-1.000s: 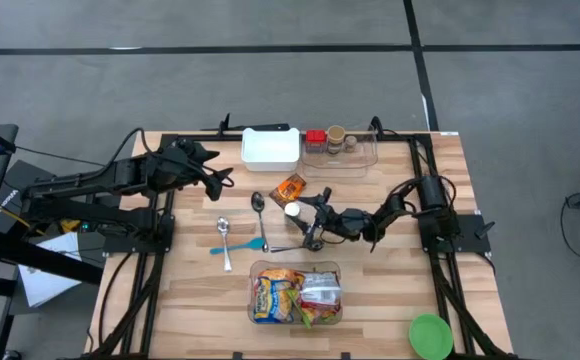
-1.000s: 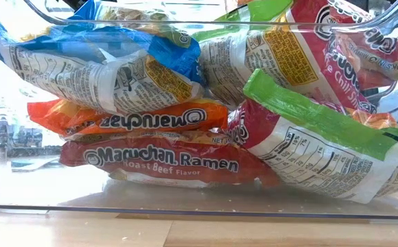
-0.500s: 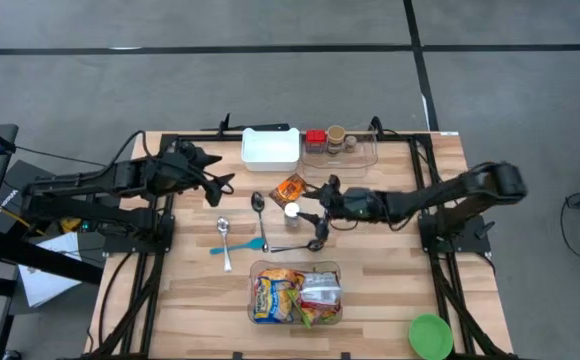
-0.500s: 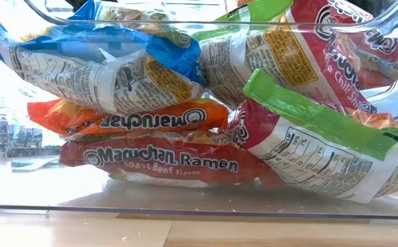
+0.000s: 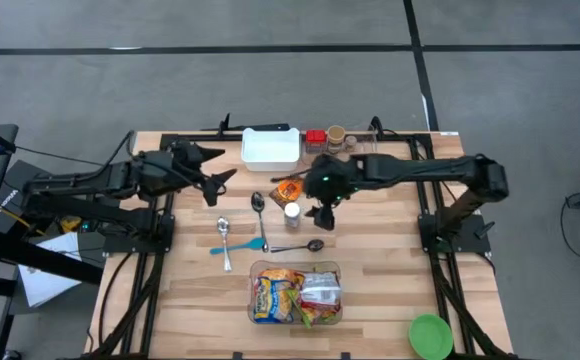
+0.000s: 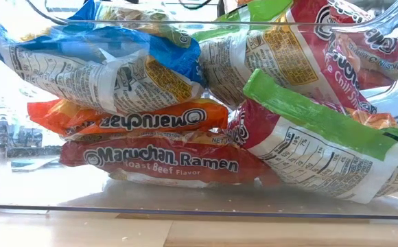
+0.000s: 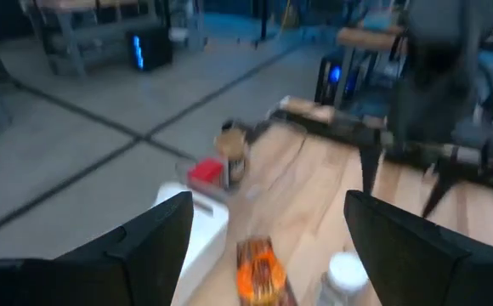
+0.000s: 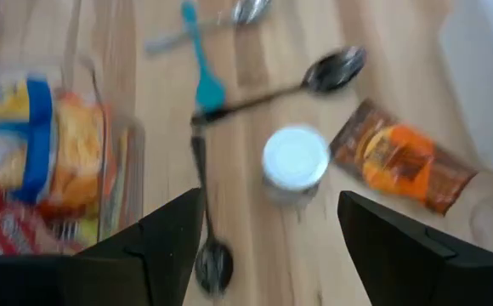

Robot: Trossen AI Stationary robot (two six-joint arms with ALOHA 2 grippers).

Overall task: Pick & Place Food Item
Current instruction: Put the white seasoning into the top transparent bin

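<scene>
An orange snack packet (image 5: 290,188) lies flat on the table beside a white-lidded jar (image 5: 292,211), which stands upright. My right gripper (image 5: 323,213) hangs open above the table, just right of that jar. In the right wrist view the jar (image 8: 296,157), the packet (image 8: 399,161) and a dark spoon (image 8: 211,255) lie below my right gripper (image 8: 268,255), and nothing sits between its fingers. My left gripper (image 5: 225,180) waits open at the table's left, raised; it (image 7: 268,255) looks across at the packet (image 7: 259,272). Ramen packets (image 6: 165,161) lie piled in a clear bin (image 5: 298,293).
A white container (image 5: 270,148) and a clear tray (image 5: 362,158) with a red jar and a brown jar stand at the far edge. Two metal spoons (image 5: 258,205) and a blue spoon (image 5: 250,243) lie left of centre. A green round thing (image 5: 430,335) sits at the near right corner.
My right gripper has risen well clear of the table from beside the dark spoon, and the arm has stretched out high. It has gone a little toward the far edge and stayed open. The dark spoon lies where it was.
</scene>
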